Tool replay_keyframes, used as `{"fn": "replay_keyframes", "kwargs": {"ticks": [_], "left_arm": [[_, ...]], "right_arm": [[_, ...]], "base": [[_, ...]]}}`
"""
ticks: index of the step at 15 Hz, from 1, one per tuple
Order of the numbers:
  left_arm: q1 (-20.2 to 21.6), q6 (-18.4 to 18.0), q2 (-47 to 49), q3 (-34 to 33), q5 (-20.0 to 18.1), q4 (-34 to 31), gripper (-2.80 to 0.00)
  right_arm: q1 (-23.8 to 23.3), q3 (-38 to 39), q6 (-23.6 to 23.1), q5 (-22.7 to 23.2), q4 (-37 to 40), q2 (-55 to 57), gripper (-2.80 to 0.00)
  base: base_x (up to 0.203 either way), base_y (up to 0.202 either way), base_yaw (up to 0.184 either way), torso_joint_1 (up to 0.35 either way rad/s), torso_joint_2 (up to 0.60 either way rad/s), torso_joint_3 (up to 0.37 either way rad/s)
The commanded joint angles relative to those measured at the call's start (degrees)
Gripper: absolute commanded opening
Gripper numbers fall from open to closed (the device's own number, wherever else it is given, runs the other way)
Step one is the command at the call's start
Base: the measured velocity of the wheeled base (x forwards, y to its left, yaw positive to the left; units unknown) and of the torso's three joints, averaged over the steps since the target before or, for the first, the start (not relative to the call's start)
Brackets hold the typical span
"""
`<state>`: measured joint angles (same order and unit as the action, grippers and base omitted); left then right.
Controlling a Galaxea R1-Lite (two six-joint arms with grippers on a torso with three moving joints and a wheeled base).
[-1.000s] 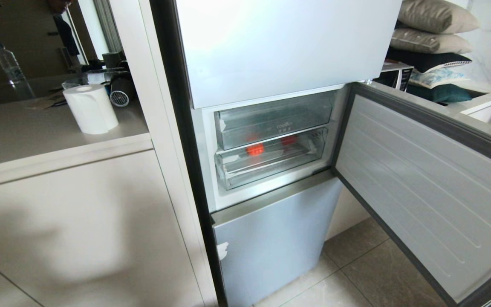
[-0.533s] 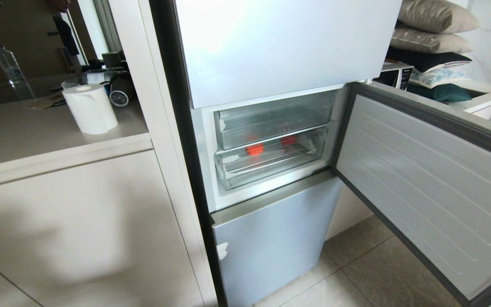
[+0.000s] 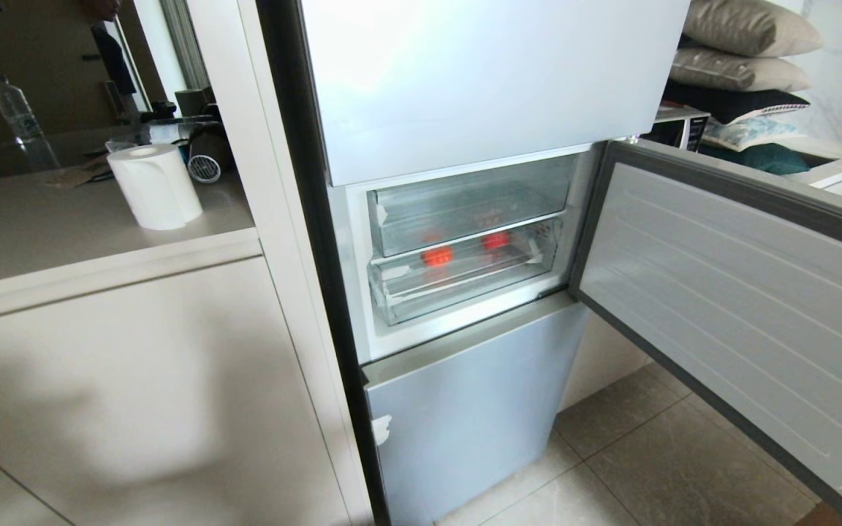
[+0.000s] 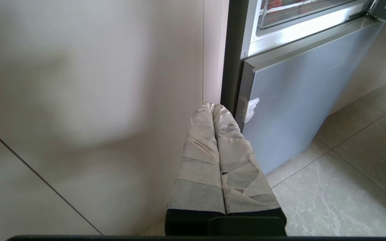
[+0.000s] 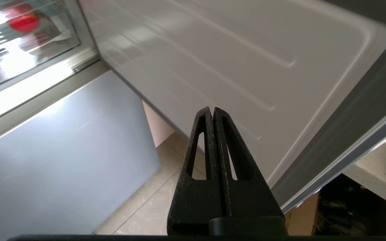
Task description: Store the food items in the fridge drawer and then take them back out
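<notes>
The fridge drawer (image 3: 465,281) is the lower of two clear bins in the open middle compartment, and it is pushed in. A round red fruit (image 3: 438,256) lies inside it. A second red patch (image 3: 495,239) sits further right; whether that is another fruit or a reflection I cannot tell. The right wrist view shows the fruit (image 5: 23,21) through the drawer's front wall (image 5: 18,57). My right gripper (image 5: 212,109) is shut and empty, low under the open door's inner panel (image 5: 230,50). My left gripper (image 4: 213,106), tape-wrapped, is shut and empty by the cabinet beside the fridge. Neither gripper shows in the head view.
The open fridge door (image 3: 721,292) juts out to the right. Below it are the closed pale-blue lower door (image 3: 465,409) and floor tiles (image 3: 647,467). A counter on the left holds a paper roll (image 3: 154,186) and a bottle (image 3: 15,109). Pillows (image 3: 742,44) are stacked at the back right.
The open door has swung a little wider to the right. A dark tip at the head view's right edge a second ago is gone. The drawers and the fruit have not moved.
</notes>
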<state>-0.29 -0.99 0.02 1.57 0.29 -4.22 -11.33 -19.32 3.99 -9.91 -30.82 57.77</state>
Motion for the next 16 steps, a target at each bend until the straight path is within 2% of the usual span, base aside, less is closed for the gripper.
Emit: {"fn": "replay_keyframes", "kwargs": {"ticks": [1, 5, 7, 9, 11, 13, 16], "left_arm": [[0.03, 0.02, -0.02, 0.01, 0.06, 0.0, -2.8], [0.03, 0.02, -0.02, 0.01, 0.06, 0.0, -2.8], [0.03, 0.02, -0.02, 0.01, 0.06, 0.0, -2.8], [0.03, 0.02, -0.02, 0.01, 0.06, 0.0, -2.8], [-0.06, 0.11, -0.02, 0.03, 0.06, 0.0, -2.8], [-0.04, 0.11, -0.02, 0.01, 0.06, 0.0, -2.8], [0.03, 0.11, -0.02, 0.07, 0.06, 0.0, -2.8]], "right_arm": [[0.14, 2.36, -0.03, 2.79, -0.17, -4.78, -2.8], [0.16, 12.22, -0.53, 14.44, 0.24, -16.99, -2.8], [0.15, 16.88, -2.31, 20.12, 1.31, -24.3, -2.8], [0.19, 18.08, -4.23, 23.1, 9.35, -35.08, -2.8], [0.55, 18.7, -6.0, 23.54, 16.54, -41.81, -2.8], [1.22, 19.26, -6.11, 20.58, 22.91, -41.94, -2.8], [9.12, 19.32, -5.95, 17.71, 23.96, -41.99, -2.8]], "base": [[0.0, 0.0, 0.0, 0.0, 0.0, 0.0], [0.0, 0.0, 0.0, 0.0, 0.0, 0.0], [0.0, 0.0, 0.0, 0.0, 0.0, 0.0], [0.0, 0.0, 0.0, 0.0, 0.0, 0.0], [0.0, 0.0, 0.0, 0.0, 0.0, 0.0], [0.0, 0.0, 0.0, 0.0, 0.0, 0.0], [0.0, 0.0, 0.0, 0.0, 0.0, 0.0]]}}
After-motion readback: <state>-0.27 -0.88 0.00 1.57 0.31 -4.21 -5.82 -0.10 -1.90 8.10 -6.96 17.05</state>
